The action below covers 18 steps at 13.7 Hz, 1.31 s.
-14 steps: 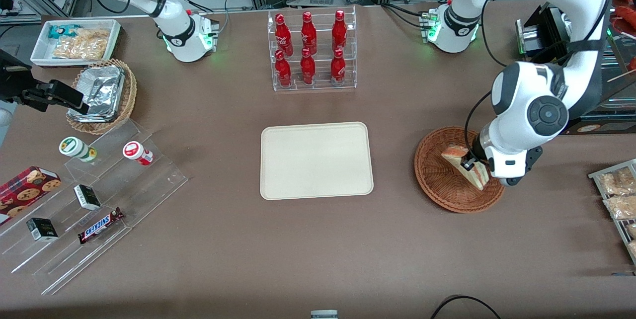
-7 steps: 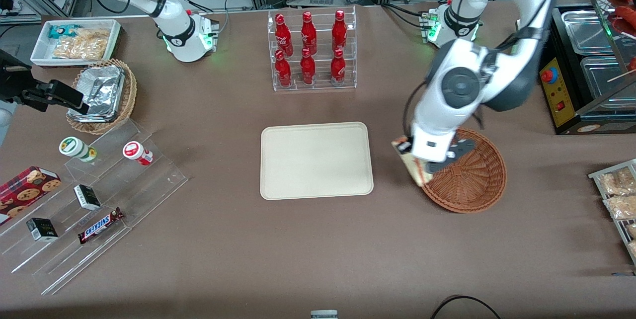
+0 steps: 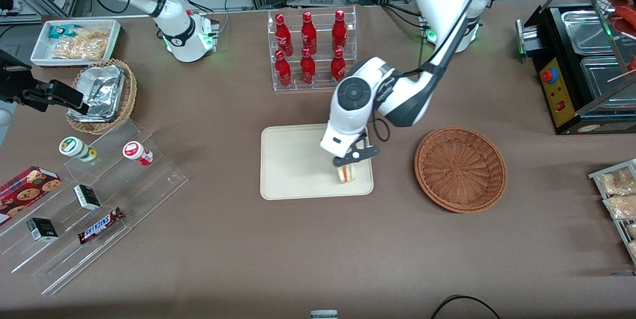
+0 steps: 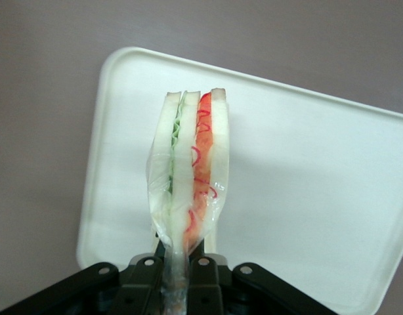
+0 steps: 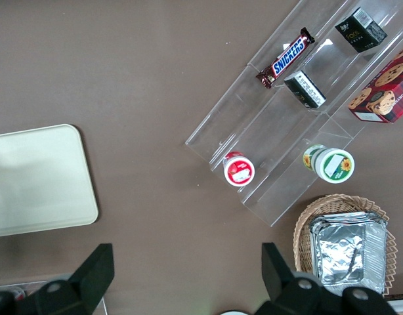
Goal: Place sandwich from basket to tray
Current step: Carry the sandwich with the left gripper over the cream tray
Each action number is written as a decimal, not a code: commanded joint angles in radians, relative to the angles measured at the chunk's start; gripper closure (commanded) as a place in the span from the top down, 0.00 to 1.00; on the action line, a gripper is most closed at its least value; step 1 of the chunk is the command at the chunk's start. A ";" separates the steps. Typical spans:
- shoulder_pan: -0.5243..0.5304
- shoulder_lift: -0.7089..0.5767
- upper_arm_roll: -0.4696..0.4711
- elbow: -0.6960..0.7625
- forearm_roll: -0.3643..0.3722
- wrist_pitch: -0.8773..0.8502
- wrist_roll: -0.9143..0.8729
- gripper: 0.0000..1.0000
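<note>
My gripper (image 3: 349, 162) is pinched tight on the sandwich (image 4: 187, 177), its wrapped tip between my jaws, hanging over the tray (image 3: 293, 160); the basket (image 3: 460, 168) sits beside it.

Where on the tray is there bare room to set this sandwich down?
The tray holds nothing else. The tool, shut on the sandwich, is over the tray's end nearest the basket, close to the rim. The wide bare patch runs from there toward the parked arm's end.

Sandwich (image 3: 347, 174) top under hand (image 3: 351, 160); tray (image 4: 306, 170) corner cut by edge
</note>
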 commanded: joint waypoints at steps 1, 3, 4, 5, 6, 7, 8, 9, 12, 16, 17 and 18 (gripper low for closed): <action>-0.038 0.057 0.011 0.042 0.016 0.081 -0.007 0.07; -0.075 0.093 0.013 0.061 0.017 0.094 -0.006 0.09; -0.082 0.103 0.013 0.061 0.017 0.098 -0.004 0.09; -0.095 0.103 0.013 0.061 0.020 0.109 -0.004 0.09; -0.105 0.100 0.013 0.058 0.020 0.109 -0.004 0.09; -0.107 0.102 0.013 0.058 0.022 0.106 -0.004 0.09; -0.110 0.105 0.013 0.052 0.022 0.106 0.002 0.09; -0.122 0.116 0.013 0.051 0.024 0.106 0.003 0.09; -0.133 0.123 0.017 0.050 0.025 0.100 0.002 0.10; -0.131 0.123 0.021 0.048 0.024 0.080 -0.001 0.96; -0.130 0.116 0.021 0.048 0.024 0.075 -0.006 1.00; -0.127 0.098 0.022 0.050 0.024 0.055 -0.010 1.00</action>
